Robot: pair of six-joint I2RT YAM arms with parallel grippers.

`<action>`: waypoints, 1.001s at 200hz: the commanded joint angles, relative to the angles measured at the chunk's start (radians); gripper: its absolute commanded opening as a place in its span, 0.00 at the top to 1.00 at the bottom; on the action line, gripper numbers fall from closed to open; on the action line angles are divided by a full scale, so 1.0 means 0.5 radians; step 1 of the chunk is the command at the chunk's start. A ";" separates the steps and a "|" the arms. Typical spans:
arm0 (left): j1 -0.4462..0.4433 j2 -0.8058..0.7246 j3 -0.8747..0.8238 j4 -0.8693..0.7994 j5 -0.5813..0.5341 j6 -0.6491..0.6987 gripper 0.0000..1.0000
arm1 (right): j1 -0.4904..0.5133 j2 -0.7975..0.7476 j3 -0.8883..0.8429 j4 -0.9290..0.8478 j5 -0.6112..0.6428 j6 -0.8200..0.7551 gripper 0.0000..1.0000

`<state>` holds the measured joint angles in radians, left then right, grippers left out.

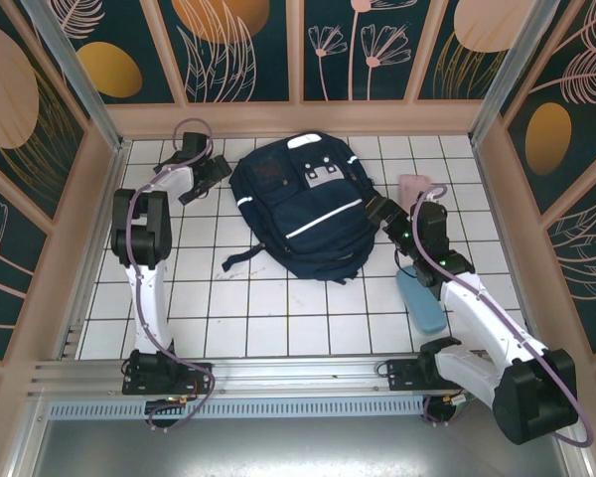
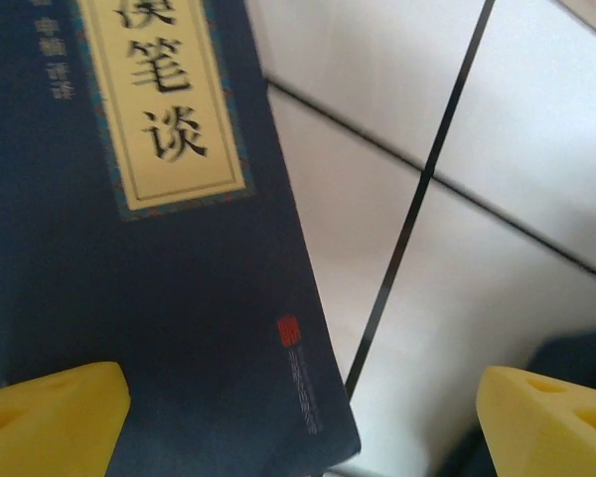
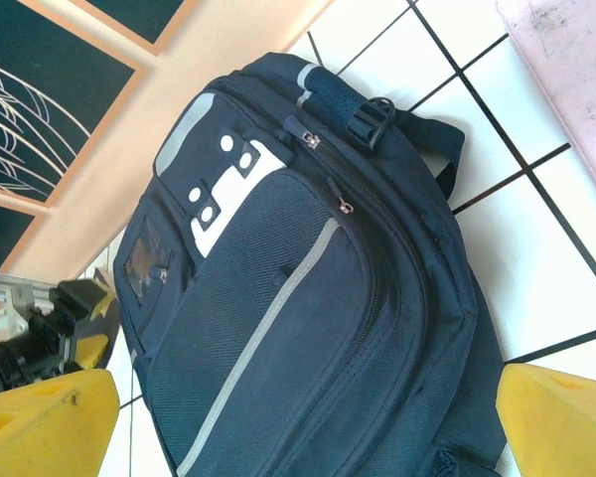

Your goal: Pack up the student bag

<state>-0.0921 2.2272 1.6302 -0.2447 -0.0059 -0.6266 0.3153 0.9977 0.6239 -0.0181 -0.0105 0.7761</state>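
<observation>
**Student bag [image 1: 303, 209] lying flat on the tiled table [image 1: 248, 308]**

The bag is resting front side up toward the back middle of the table, between the two arms. The left claw [image 2: 298, 422] is standing wide open and holding nothing, hanging over a navy booklet [image 2: 149, 298]. The right claw [image 3: 298, 422] is gaping equally wide and empty, facing the bag's right side
</observation>
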 commanded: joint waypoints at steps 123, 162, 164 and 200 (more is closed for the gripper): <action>-0.269 -1.465 -1.859 0.179 0.320 -0.449 0.07 | 0.154 0.155 0.087 0.169 -0.258 0.101 0.03; -0.280 -1.727 -1.901 0.084 0.318 -0.395 0.06 | 0.328 0.315 0.198 0.159 -0.193 0.102 0.03; -0.281 -1.740 -1.893 0.077 0.302 -0.388 0.06 | 0.338 0.325 0.204 0.159 -0.190 0.101 0.03; -0.271 -1.841 -1.676 -0.075 0.046 -0.218 0.08 | 0.592 0.584 0.415 0.156 -0.152 0.066 0.04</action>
<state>-0.2329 1.3380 0.7116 -0.2157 0.1085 -0.8066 0.5335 1.2121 0.7395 0.0395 -0.1032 0.8246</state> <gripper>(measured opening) 0.927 0.966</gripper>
